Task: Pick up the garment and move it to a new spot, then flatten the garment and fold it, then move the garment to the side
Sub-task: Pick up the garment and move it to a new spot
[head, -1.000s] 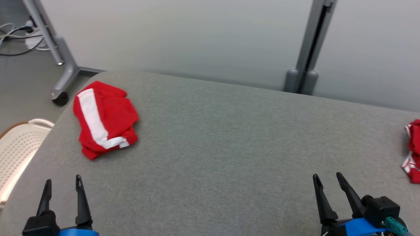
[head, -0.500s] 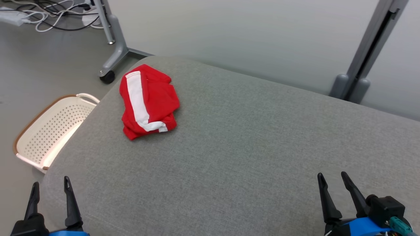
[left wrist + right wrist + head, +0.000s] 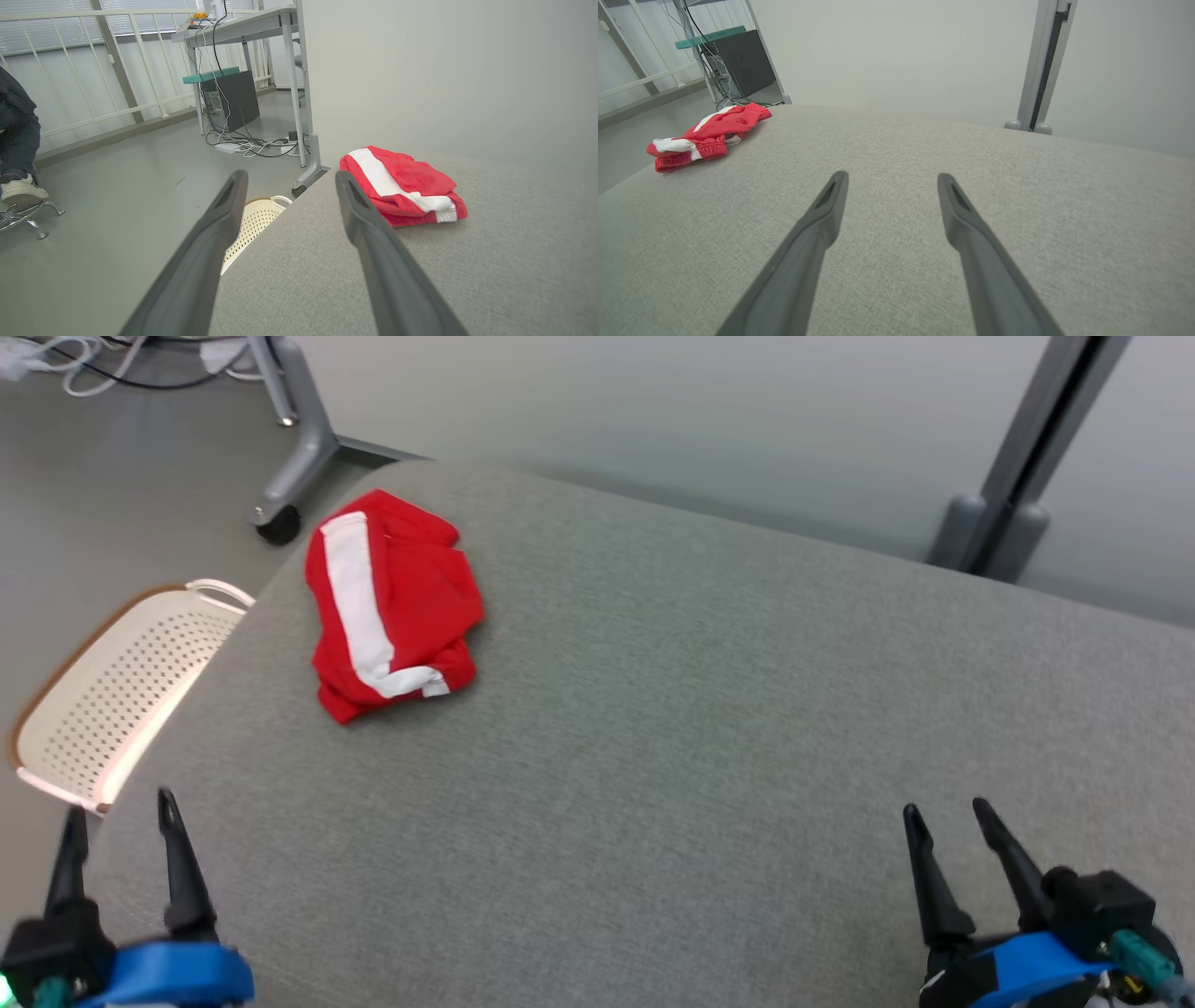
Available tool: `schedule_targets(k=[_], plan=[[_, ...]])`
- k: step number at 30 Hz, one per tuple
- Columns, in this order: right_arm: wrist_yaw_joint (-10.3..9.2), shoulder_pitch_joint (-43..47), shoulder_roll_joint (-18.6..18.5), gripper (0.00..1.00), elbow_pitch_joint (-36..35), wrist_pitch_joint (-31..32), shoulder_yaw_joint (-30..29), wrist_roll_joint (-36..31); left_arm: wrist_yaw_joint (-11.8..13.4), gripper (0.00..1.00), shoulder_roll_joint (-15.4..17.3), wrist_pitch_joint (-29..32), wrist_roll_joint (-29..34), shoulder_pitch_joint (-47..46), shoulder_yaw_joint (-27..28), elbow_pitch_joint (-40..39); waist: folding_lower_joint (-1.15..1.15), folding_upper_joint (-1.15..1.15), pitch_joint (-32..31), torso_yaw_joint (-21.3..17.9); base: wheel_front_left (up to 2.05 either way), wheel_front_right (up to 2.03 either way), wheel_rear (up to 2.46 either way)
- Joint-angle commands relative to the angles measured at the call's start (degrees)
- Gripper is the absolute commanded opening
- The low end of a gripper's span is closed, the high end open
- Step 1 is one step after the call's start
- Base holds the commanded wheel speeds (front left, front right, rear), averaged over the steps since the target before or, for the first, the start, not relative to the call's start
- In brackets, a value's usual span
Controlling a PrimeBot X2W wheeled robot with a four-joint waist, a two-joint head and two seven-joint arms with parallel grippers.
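Tabletop (image 3: 700, 728) grey fabric; pale wall (image 3: 653, 411) behind, white basket (image 3: 112, 700) on floor (image 3: 112, 504) at left. Red garment (image 3: 401, 597) bunched at far left corner, well ahead of left end effector (image 3: 119, 803), far from right end effector (image 3: 945, 806). Both wide, empty.

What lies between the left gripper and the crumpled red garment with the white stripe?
Only bare grey fabric surface; the head view shows the open left gripper apart from the crumpled red garment.

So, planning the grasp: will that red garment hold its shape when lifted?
Probably not: the red garment lies in soft rumpled folds, so it should droop. Pushed, it would likely bunch on the textured grey surface.
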Motion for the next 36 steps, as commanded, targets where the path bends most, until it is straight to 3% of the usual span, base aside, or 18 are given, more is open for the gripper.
schedule_targets(k=[1, 11, 22, 30, 36], plan=[[0.01, -1.29, -0.62, 1.0, -0.82, 0.32, -0.35, -0.58, -0.21, 1.0, 0.23, -0.29, -0.49, -2.7, 0.36, 0.27, 0.0, -0.01, 0.73, -0.58, 0.0, 0.0, 0.0], [0.01, -6.35, -5.08, 1.0, -8.33, 3.45, -1.12, -1.09, -1.95, 1.0, 4.8, -0.41, -2.59, -22.31, 3.29, 7.98, 0.0, -0.01, 11.62, -9.86, 0.0, 0.0, 0.0], [0.01, -9.02, -8.59, 1.0, -14.83, 4.8, -5.95, -0.22, -5.47, 1.0, 11.81, 2.19, -4.72, -43.03, 4.96, 24.94, 0.0, -0.01, 23.31, -18.03, 0.0, 0.0, 0.0], [0.01, -9.49, -9.64, 1.0, -16.59, 4.88, -7.23, 0.22, -9.04, 1.0, 12.68, 11.42, -7.3, -51.05, 3.5, 41.18, 0.0, -0.01, 26.45, -19.8, 0.0, 0.0, 0.0], [0.01, -9.82, -10.19, 1.0, -17.36, 5.57, -7.74, 0.18, -11.53, 1.0, 11.22, 23.3, -10.38, -53.57, 2.83, 51.67, 0.0, -0.01, 26.71, -19.43, 0.0, 0.0, 0.0]])
